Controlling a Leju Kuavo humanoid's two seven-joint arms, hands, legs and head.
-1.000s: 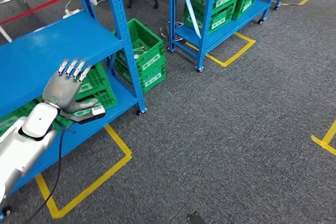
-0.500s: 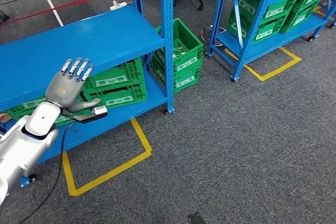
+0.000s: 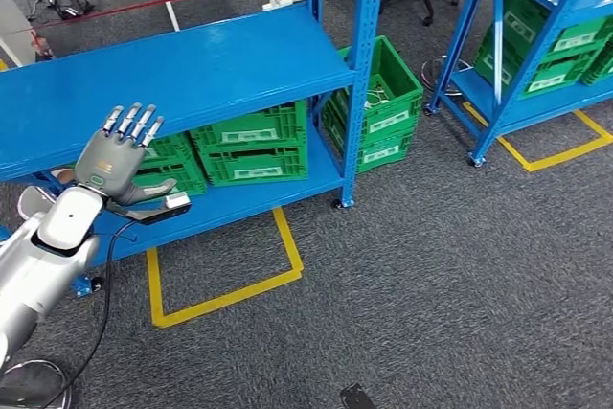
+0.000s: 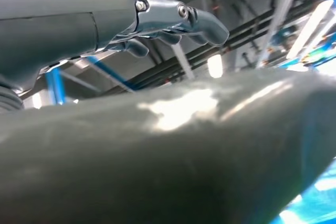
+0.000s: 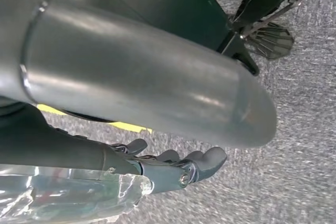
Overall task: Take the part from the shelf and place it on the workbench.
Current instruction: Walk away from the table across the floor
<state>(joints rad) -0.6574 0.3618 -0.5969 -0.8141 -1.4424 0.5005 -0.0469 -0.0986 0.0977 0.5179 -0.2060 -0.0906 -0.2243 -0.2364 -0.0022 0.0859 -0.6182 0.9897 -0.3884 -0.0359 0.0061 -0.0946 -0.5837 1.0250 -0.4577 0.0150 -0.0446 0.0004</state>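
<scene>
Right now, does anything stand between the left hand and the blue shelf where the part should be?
Nothing visible does. The left hand, fingers spread, hangs in front of the blue shelf, with only air between. I cannot tell which item is the part.

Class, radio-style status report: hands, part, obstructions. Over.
Left hand open, raised before blue shelf. Right hand beside clear plastic wrapping, hold unclear. Green crates on lower tier; nothing between hand and shelf.
</scene>
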